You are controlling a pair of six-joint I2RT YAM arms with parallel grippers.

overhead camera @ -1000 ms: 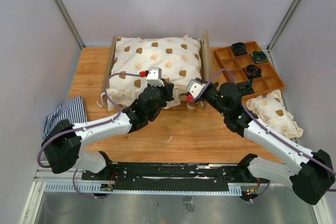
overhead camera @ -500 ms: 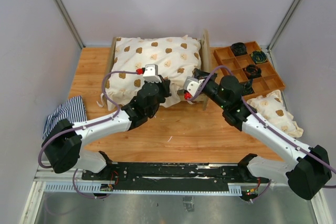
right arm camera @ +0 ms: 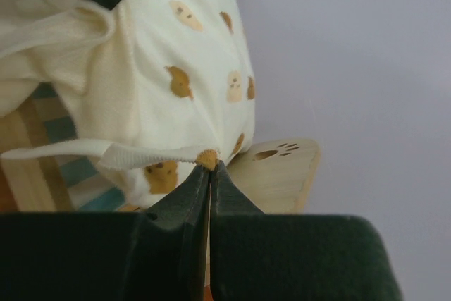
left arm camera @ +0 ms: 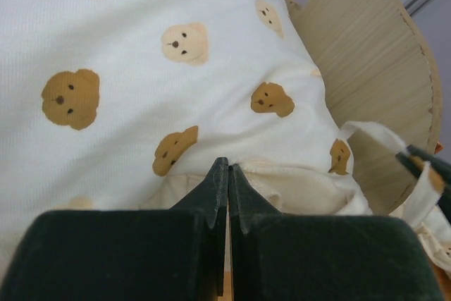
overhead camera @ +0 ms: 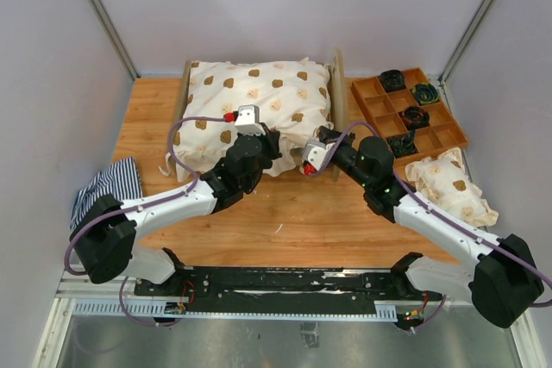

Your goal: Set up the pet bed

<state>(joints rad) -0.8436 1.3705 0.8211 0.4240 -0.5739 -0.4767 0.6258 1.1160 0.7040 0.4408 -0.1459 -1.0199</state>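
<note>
Right gripper [right arm camera: 208,164] has eased slightly nearer. Pet bed [overhead camera: 339,84] at far centre of table [overhead camera: 293,213], long axis left-right, paw-cutout headboard [left arm camera: 366,33] rightward, under cream puppy-print cushion [overhead camera: 259,101]. Left gripper [left arm camera: 224,167] pinches cushion hem; right pinches tie [right arm camera: 141,153].

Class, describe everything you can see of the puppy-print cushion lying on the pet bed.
The cushion is puffy cream fabric printed with brown and tan puppy faces, with ribbon ties at its edges. It lies across the pet bed, beside the paw-cutout headboard. The left gripper is shut at its near hem; the right gripper pinches a tie.
</note>
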